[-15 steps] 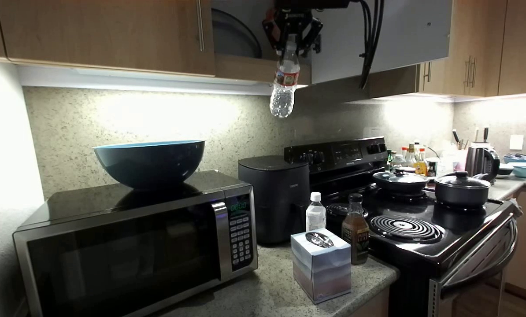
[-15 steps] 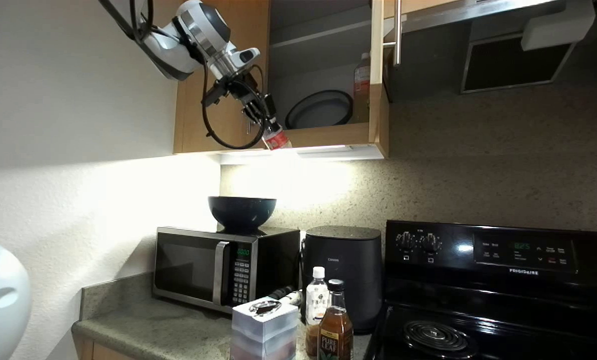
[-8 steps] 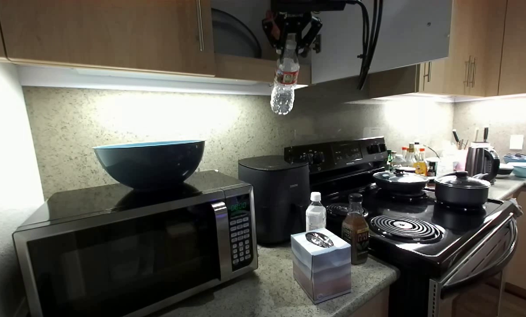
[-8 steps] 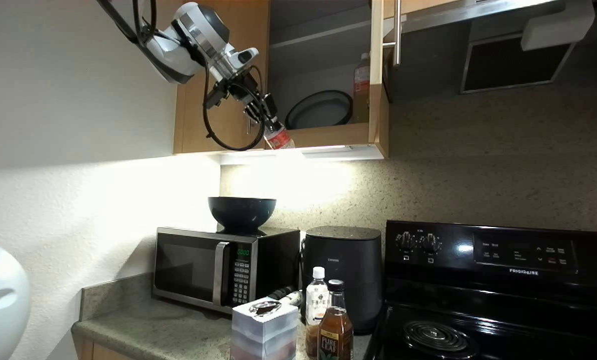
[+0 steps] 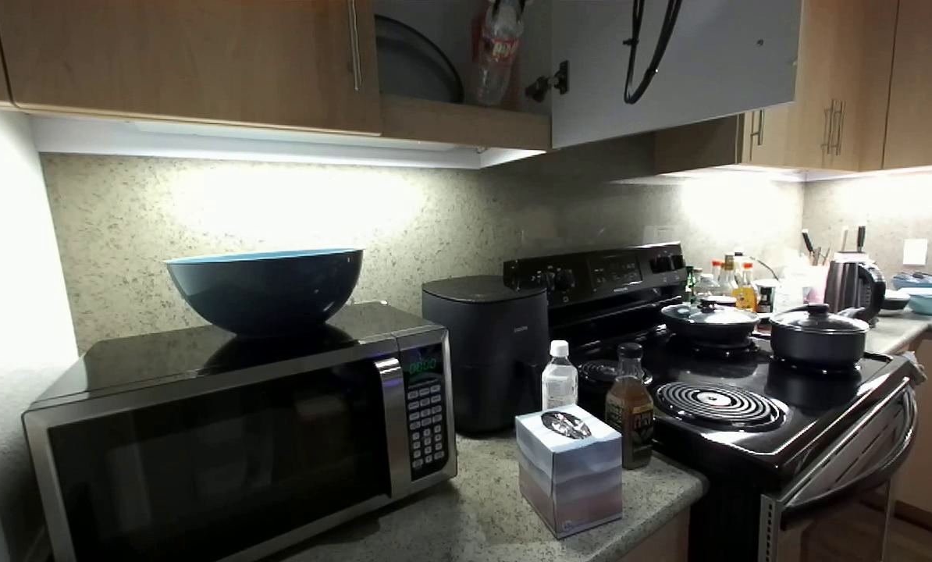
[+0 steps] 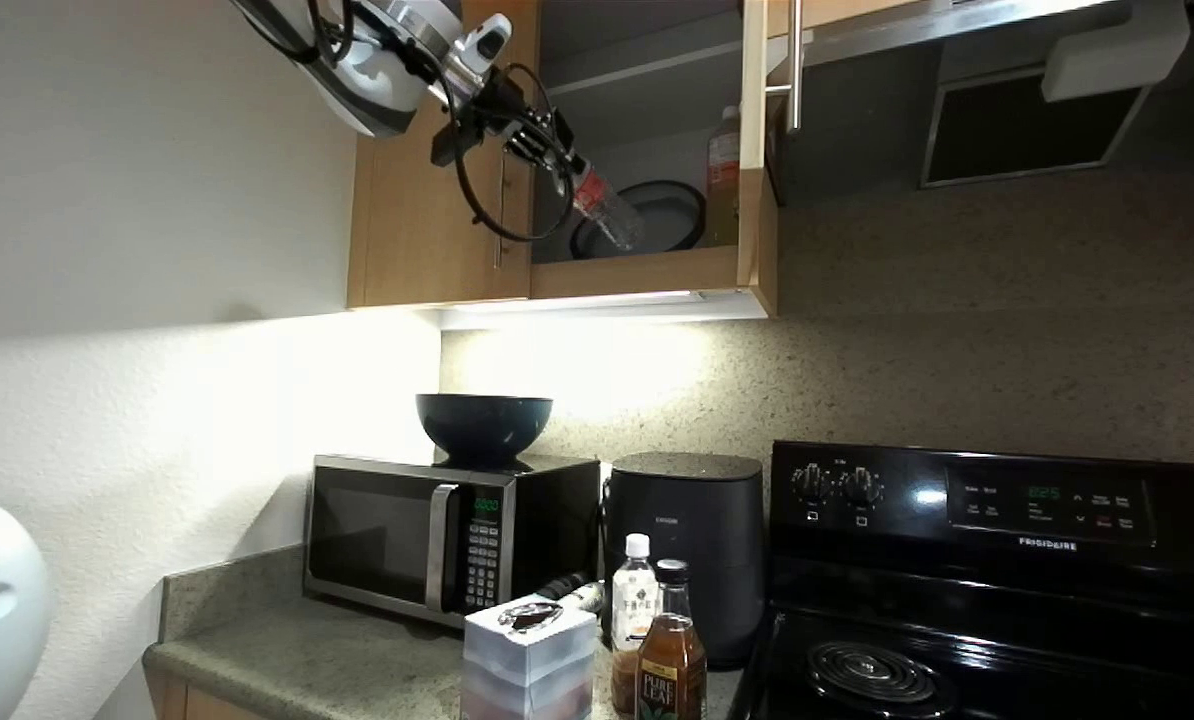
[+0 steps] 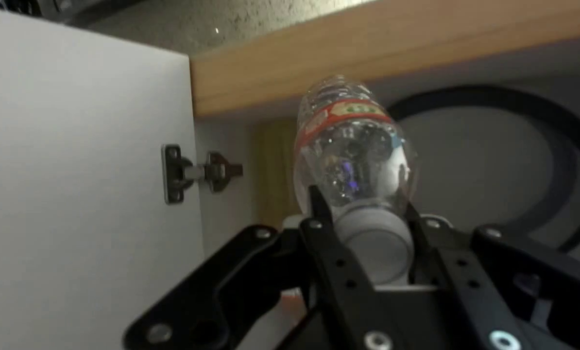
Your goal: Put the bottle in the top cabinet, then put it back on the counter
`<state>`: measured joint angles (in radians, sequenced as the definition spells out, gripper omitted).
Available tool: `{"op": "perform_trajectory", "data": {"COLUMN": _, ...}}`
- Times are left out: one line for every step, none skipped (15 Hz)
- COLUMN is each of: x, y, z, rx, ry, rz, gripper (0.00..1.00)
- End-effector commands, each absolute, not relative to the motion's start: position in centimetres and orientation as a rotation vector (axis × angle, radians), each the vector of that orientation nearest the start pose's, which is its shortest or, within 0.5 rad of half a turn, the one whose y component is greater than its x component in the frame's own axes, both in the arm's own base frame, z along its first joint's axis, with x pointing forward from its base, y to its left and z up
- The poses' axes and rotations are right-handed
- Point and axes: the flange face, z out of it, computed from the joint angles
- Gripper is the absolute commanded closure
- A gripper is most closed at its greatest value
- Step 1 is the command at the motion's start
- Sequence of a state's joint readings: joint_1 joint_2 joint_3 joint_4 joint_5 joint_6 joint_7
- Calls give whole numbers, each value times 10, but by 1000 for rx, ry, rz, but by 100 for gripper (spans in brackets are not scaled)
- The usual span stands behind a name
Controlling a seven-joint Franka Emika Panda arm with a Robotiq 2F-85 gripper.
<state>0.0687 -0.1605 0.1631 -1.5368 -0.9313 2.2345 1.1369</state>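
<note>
The bottle is small and clear with a red band and a pale cap. It tilts, base down and away from the gripper, at the opening of the top cabinet, its base close to the front rail. I cannot tell how far inside it is. It also shows in an exterior view and the wrist view. My gripper is shut on its neck, just below the cap; the gripper also shows in an exterior view. The counter is far below.
The cabinet door stands open beside the arm, with a hinge. A dark-rimmed round pan or lid and a red-labelled bottle stand inside. Below are a microwave with a bowl, air fryer and tissue box.
The gripper has risen with the bottle and moved toward the cabinet. The bottle went from hanging below the cabinet's lower edge to above the front rail, at the opening.
</note>
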Motion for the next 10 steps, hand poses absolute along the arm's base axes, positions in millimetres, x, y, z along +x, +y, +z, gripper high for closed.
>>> {"op": "perform_trajectory", "data": {"x": 523, "y": 97, "z": 850, "rx": -2417, "ry": 826, "rz": -2177, "gripper": 89}}
{"op": "perform_trajectory", "data": {"x": 525, "y": 92, "z": 856, "rx": -2353, "ry": 825, "rz": -2240, "gripper": 89}}
{"op": "perform_trajectory", "data": {"x": 530, "y": 84, "z": 857, "rx": -2280, "ry": 841, "rz": -2287, "gripper": 89}}
{"op": "perform_trajectory", "data": {"x": 535, "y": 78, "z": 857, "rx": -2206, "ry": 861, "rz": -2322, "gripper": 89}}
{"op": "perform_trajectory", "data": {"x": 542, "y": 70, "z": 853, "rx": -2172, "ry": 894, "rz": -2326, "gripper": 89}}
{"op": "perform_trajectory", "data": {"x": 549, "y": 63, "z": 849, "rx": -2140, "ry": 925, "rz": -2319, "gripper": 89}}
{"op": "perform_trajectory", "data": {"x": 557, "y": 56, "z": 843, "rx": -2125, "ry": 966, "rz": -2289, "gripper": 89}}
{"op": "perform_trajectory", "data": {"x": 563, "y": 50, "z": 836, "rx": -2119, "ry": 1012, "rz": -2253, "gripper": 89}}
{"op": "perform_trajectory", "data": {"x": 568, "y": 46, "z": 831, "rx": -2128, "ry": 1059, "rz": -2214, "gripper": 89}}
{"op": "perform_trajectory", "data": {"x": 572, "y": 45, "z": 824, "rx": -2167, "ry": 1100, "rz": -2159, "gripper": 89}}
